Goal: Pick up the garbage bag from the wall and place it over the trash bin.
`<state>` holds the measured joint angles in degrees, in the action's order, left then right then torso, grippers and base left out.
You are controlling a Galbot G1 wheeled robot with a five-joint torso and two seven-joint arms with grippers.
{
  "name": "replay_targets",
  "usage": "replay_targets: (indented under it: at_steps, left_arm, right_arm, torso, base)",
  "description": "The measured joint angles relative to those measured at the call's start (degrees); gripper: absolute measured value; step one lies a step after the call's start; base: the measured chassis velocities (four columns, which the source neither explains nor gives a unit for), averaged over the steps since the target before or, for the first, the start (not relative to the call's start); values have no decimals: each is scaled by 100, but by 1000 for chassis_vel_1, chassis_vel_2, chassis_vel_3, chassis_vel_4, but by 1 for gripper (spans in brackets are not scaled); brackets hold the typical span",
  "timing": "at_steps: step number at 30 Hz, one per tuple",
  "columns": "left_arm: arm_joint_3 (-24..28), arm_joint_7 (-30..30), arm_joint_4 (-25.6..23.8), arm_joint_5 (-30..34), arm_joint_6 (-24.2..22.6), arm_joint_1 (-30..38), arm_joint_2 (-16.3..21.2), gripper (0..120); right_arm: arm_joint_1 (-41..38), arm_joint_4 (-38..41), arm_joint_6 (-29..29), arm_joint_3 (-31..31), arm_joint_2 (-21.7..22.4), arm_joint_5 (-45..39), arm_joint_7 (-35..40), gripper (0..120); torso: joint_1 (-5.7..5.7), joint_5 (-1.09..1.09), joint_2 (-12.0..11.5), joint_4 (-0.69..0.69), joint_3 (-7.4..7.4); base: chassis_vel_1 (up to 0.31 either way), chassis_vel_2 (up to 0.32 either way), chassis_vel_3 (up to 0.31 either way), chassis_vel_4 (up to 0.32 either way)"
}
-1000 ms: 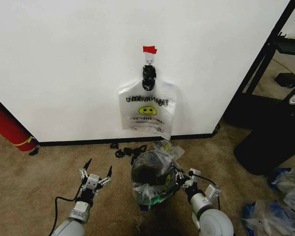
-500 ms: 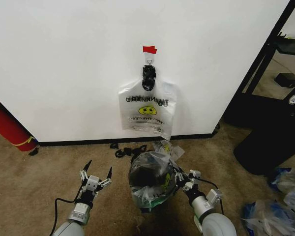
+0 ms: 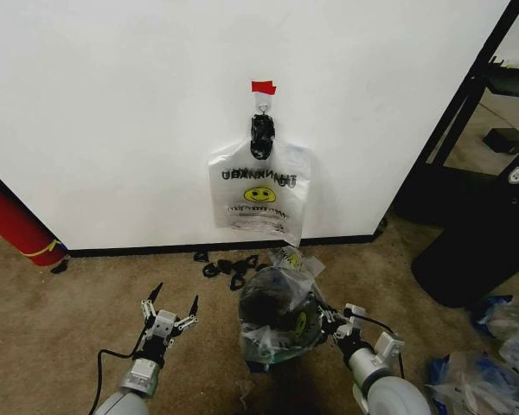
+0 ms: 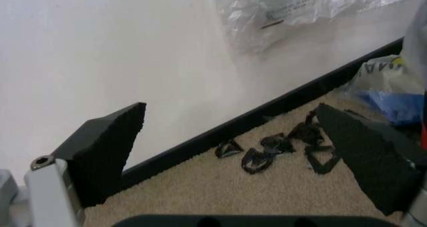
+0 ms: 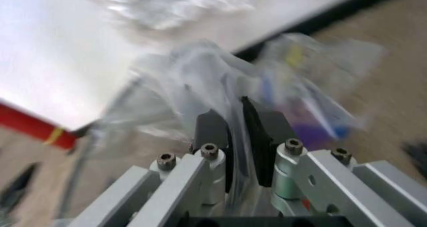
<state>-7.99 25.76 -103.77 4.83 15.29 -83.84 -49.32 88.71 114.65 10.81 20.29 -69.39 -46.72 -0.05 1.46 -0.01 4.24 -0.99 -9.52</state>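
Right claw (image 5: 235, 132) pinching garbage bag (image 3: 281, 311) (left claw (image 3: 169, 304) agape).

Left gripper (image 3: 168, 309): hovering low over the carpet (image 3: 60, 320), fingers spread apart, gripping nothing.
Right gripper (image 3: 322, 318): pressing into the clear plastic at its inner side; fingers shut on the plastic.
Garbage bag (image 3: 277, 304): draping over the trash bin (image 3: 261, 304), sitting between the two grippers, against the right one.
Second smiley bag (image 3: 259, 197): hanging on the wall (image 3: 112, 112), beyond both grippers.
Black scraps (image 3: 227, 266): lying ahead of the left gripper, by the baseboard.
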Motion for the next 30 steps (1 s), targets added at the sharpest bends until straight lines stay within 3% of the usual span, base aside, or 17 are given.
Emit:
replay_targets:
  at_steps: [2,10,14,16,17,18,19,22,24,27,30]
  left_arm:
    - [1,-1,3,1,0,2,2,100]
    - [-7,-3,35,8,32,-6,10,100]
    - [-4,-4,63,11,43,-4,6,100]
    - [3,-19,66,24,45,22,-14,100]
    - [3,-19,66,24,45,22,-14,100]
    - [-8,-49,52,60,58,38,-34,100]
    - [-18,-67,36,89,73,52,-50,100]
    - [-95,-191,-119,333,192,138,-181,100]
    - [-223,-484,-425,703,416,231,-377,100]
    - [-304,-643,-584,861,520,281,-492,100]
    - [-695,-1427,-1033,1318,908,460,-1023,100]
  right_arm:
    - [6,-83,-178,86,19,244,-700,0]
    - [35,-319,-553,219,38,1074,-1203,0]
    - [68,-521,-1525,337,32,1307,-2164,0]
    - [24,-707,-2722,516,-73,1463,-3393,0]
    - [24,-707,-2722,516,-73,1463,-3393,0]
    - [23,-678,-3130,559,-136,1650,-3463,0]
    - [33,-632,-3358,581,-184,1808,-3424,0]
    - [107,-365,-4197,668,-487,2937,-2403,0]
    - [200,-142,-4483,777,-835,4144,-989,0]
    - [297,-13,-4487,837,-990,4555,-449,0]
    - [887,567,-4156,961,-1506,5306,672,0]
  torso:
    - [0,0,0,1,0]
    - [0,1,0,1,0]
    - [0,1,0,0,0]
    - [0,1,0,1,0]
    - [0,1,0,1,0]
    - [0,1,0,1,0]
    - [0,1,0,2,0]
    - [0,0,0,0,0]
    - [0,1,0,1,0]
    - [0,1,0,1,0]
    - [0,1,0,-3,0]
  base:
    - [0,0,0,0]
    - [0,0,0,0]
    - [0,0,0,0]
    - [0,0,0,0]
    - [0,0,0,0]
    - [0,0,0,0]
    - [0,0,0,0]
    - [0,0,0,0]
    - [0,0,0,0]
    - [0,0,0,0]
    - [0,0,0,0]
